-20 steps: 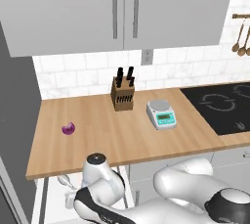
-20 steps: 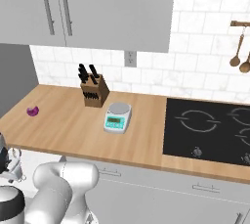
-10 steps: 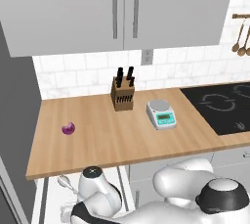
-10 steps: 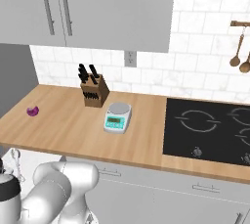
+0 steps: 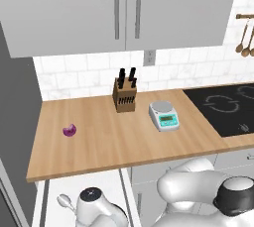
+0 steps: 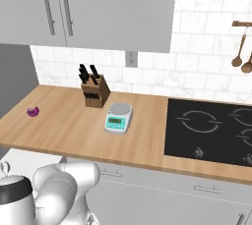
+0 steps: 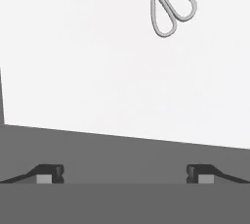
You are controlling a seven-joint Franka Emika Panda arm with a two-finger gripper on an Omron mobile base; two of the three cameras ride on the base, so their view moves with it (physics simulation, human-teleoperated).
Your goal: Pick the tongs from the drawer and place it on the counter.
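Tongs (image 7: pixel 168 5) lie apart on drawer (image 7: pixel 88 71) floor, well beyond wide-open claw (image 7: pixel 125 174).

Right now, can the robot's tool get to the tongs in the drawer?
Probably yes. The drawer is open, the tongs lie bare on its white floor, and the open tool hangs above with nothing between them.

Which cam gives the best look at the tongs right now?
Hand view: the tongs lie unobstructed on the white drawer floor, both looped tips visible. Left base view catches just one end beside the arm. In the right base view I can't make them out for certain.
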